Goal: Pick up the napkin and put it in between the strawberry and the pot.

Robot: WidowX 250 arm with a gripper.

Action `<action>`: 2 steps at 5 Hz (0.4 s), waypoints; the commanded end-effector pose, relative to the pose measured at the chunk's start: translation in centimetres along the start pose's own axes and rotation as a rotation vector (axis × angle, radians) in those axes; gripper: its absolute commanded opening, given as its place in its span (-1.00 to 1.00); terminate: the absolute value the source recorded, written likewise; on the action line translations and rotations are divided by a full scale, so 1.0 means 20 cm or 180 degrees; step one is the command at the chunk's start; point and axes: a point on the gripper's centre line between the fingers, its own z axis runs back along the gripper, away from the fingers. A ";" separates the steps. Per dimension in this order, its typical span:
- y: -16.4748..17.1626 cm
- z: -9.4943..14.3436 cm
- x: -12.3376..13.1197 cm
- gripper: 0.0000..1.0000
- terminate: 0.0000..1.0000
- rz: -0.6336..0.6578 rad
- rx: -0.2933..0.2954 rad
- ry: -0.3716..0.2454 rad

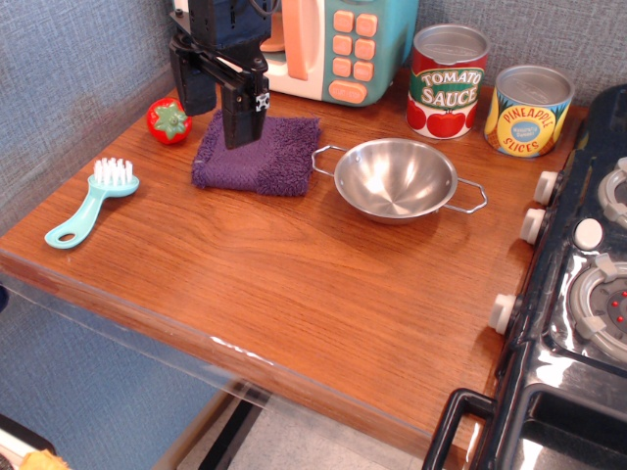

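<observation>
A: Starting with the biggest thing, what fills the frame?
B: A wooden table (pixel 294 284) fills the middle, with a black toy stove (pixel 578 294) at the right edge and a toy microwave (pixel 338 44) at the top.
A: And the task items?
B: The napkin (pixel 265 157) lies flat, upper left of centre, between the strawberry (pixel 168 120) on its left and the pot (pixel 396 178) on its right, whose handle touches the cloth's edge.
A: The gripper?
B: The gripper (pixel 220 98) hangs over the napkin's left part, fingers spread, grasping nothing.
A: Anything smaller?
B: Two cans at upper right, tomato sauce (pixel 448 81) and pineapple slices (pixel 529 110), and a teal brush (pixel 93 201) at the left
</observation>
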 end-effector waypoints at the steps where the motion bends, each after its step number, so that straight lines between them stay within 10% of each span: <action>1: 0.00 0.00 0.00 1.00 -1.00 0.0000 0.0000 0.0000; 2: 0.11 -0.01 0.10 1.00 -1.00 0.0294 -0.0074 -0.0173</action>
